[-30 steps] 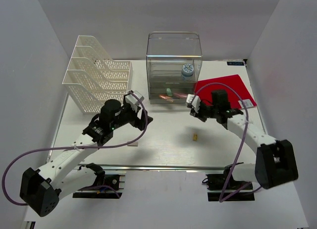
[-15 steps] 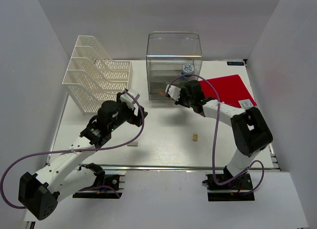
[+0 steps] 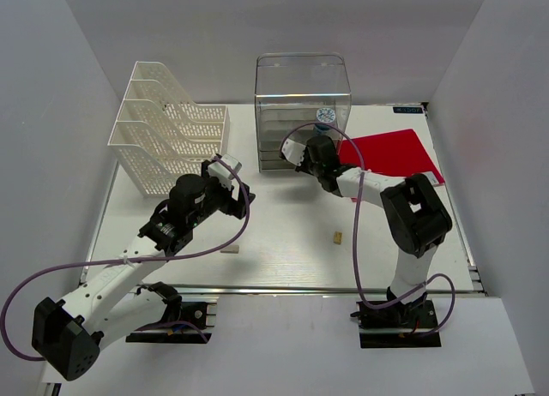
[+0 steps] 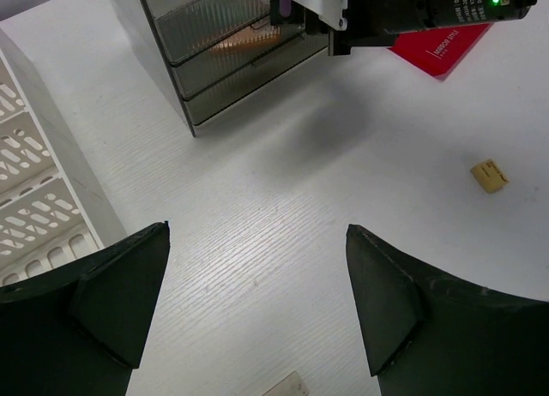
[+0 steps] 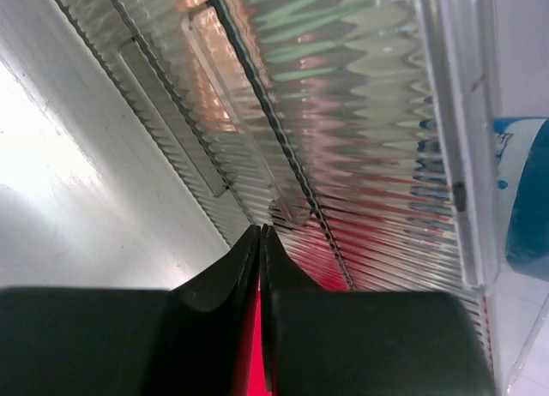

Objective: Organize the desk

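At front of clear plastic drawer box [image 3: 302, 96], right claw [image 5: 260, 233] pressed together; left claw [image 4: 257, 233] spread above large flat white counter [image 3: 283, 259] spanning beneath both arms; flat red folder [image 3: 390, 152], small tan block [image 3: 338, 237] lie loose; most tidying seemingly left.

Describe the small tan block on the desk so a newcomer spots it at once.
Start at the clear drawer box at the back of the white desk and come straight toward the near edge. The tan block lies alone on bare tabletop there, right of a flat piece that is off-white, not tan.
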